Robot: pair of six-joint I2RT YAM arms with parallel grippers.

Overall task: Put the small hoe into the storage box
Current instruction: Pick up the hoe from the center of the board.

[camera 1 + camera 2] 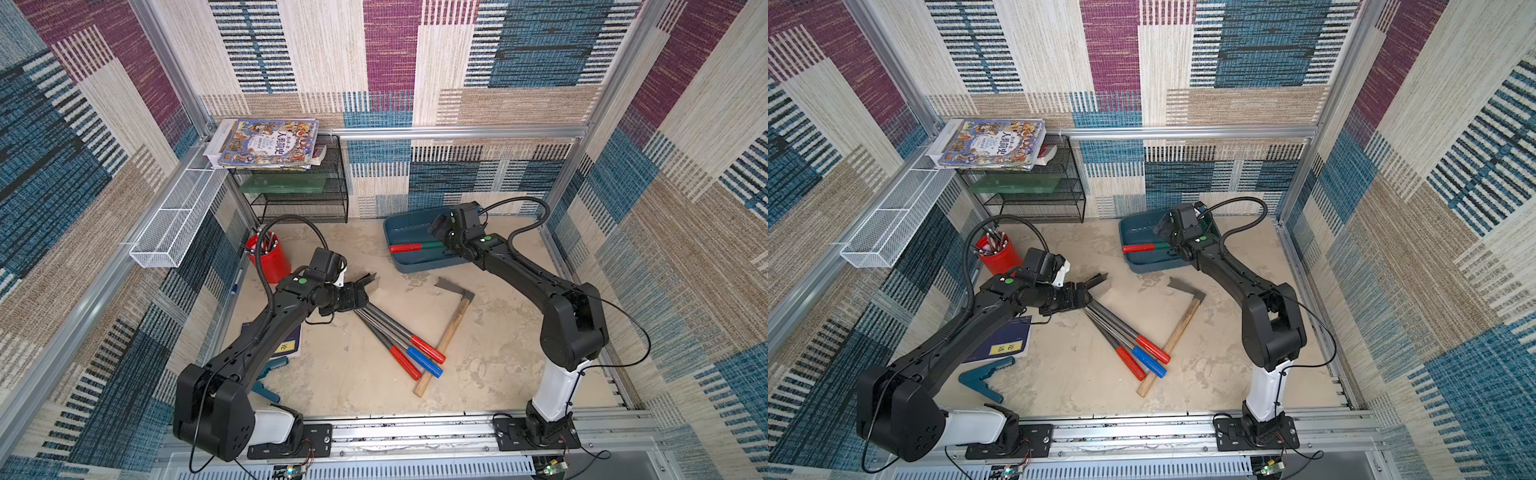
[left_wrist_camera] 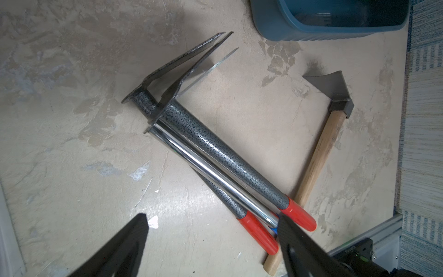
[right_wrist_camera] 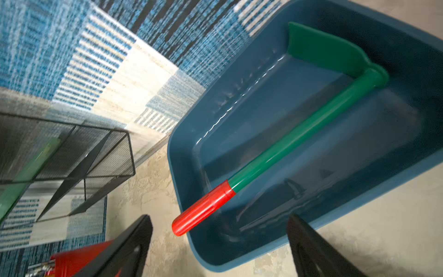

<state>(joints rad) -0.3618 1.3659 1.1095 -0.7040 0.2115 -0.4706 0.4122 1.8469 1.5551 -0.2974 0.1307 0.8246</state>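
While hanging over three loose hoes at 9 o'clock, spread wide and empty: left gripper. Farther, at 12 o'clock, lying inside box: hoe, long axis 9 to 3, red grip pointing to 9 and resting at the rim, green blade at the 3 end. Over that end, right gripper, claw wide, holding nothing. Underneath, mottled beige table; beyond, black rack and patchwork carpet walls.

We see bright, even light in both top views, where the frame posts splay outward toward the edges. Our right wrist view smears the black rack with blur; a chrome handle glints in the left wrist view.
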